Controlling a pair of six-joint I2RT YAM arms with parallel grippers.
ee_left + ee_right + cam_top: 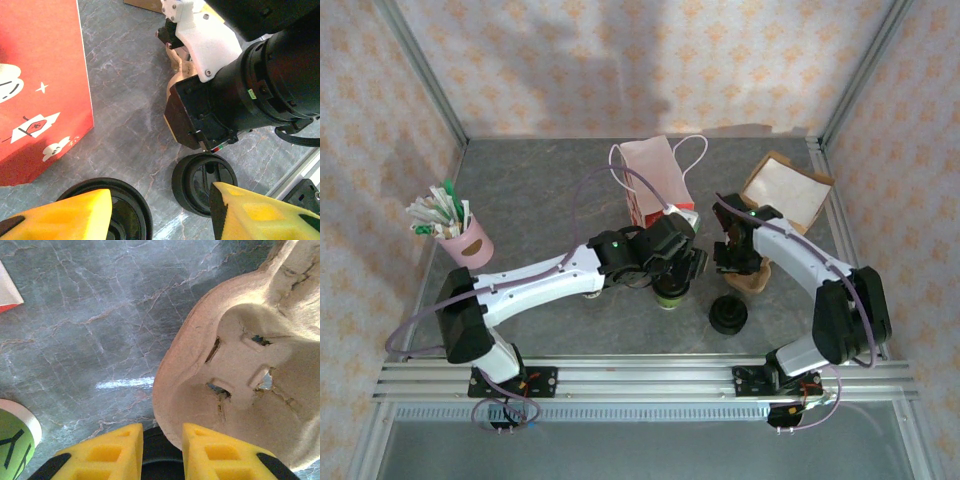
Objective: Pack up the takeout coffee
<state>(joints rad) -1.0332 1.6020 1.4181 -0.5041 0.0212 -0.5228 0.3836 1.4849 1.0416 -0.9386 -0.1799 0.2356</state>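
Left gripper [160,214] hangs released over the takeout coffee [124,212], its yellow fingers [75,215] spread wide with the cup's black lid low between them; from where I stand the cup sits on the worktop [130,110] near the middle, close by the red paper bag [40,75], and it lies much nearer one finger than the other; if the jaws close from there I'd expect the near finger to meet the cup first and shove or tip it before the far one arrives, and a tipped coffee is a spill; the far finger also has the loose stack of black lids [204,182] just beside its path, so it could knock that stack about; a hard squeeze on a paper wall could buckle it and pop the lid; Right gripper [162,442] is down at the pulp cup carrier [240,360], its fingers nearly together with the carrier's rim in the narrow gap; whether it is actually pinching that rim I cannot tell; if it isn't, the light carrier may skate away when the cup is pushed into a well; if it is, thin moulded pulp held by one edge could tear or tilt; both wrists are crowded into the same patch of worktop, so I'd judge a bump between the arms a real risk once the cup is carried across.
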